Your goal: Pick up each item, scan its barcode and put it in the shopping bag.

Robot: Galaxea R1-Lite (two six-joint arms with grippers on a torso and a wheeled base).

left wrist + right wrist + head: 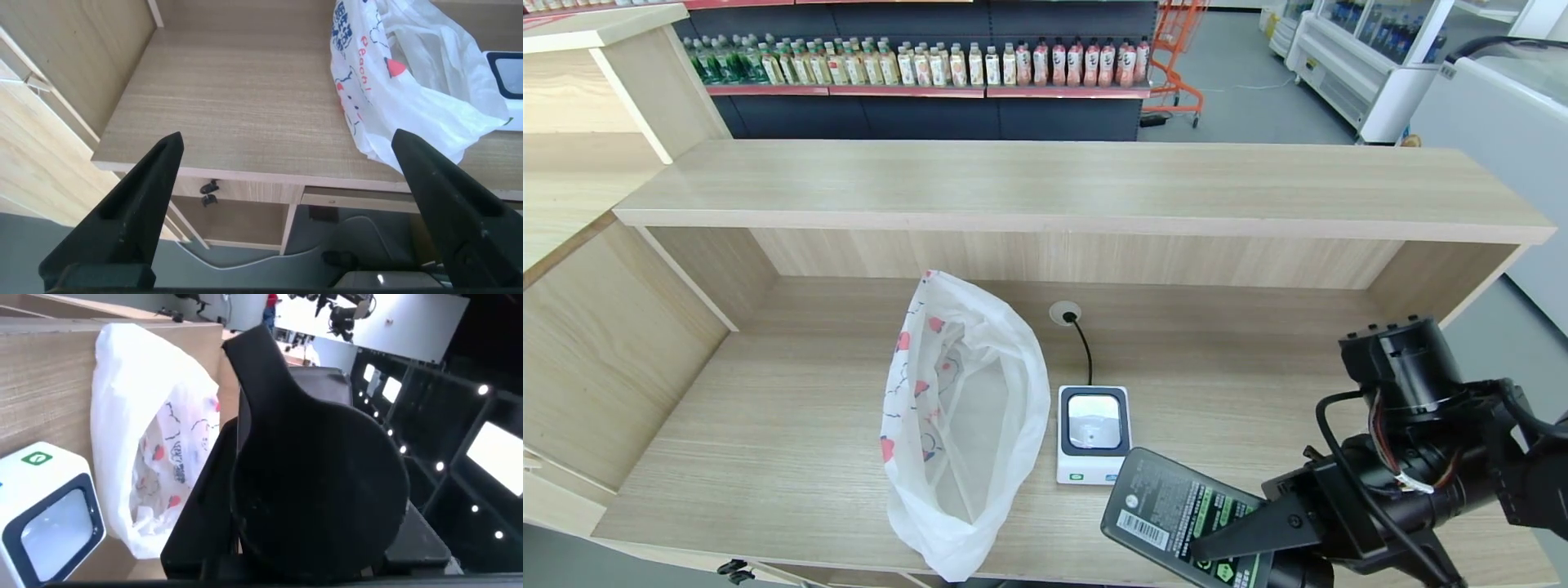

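My right gripper (1245, 535) is shut on a dark flat pack (1176, 510) with green print and a white barcode label facing up. It holds the pack above the counter's front edge, just in front and to the right of the white scanner (1093, 433). The white shopping bag (964, 425) with red patterns lies open to the left of the scanner. From the right wrist, the dark pack (319, 482) sits between the fingers, with the bag (155, 457) and scanner (49, 518) beyond. My left gripper (286, 216) is open and holds nothing, off the counter's front edge near the bag (409, 82).
The wooden counter (768, 425) has a raised side wall on the left and a high back ledge (1078, 184). The scanner's black cable (1086, 351) runs to a hole in the counter. Shelves of bottles (915, 65) stand far behind.
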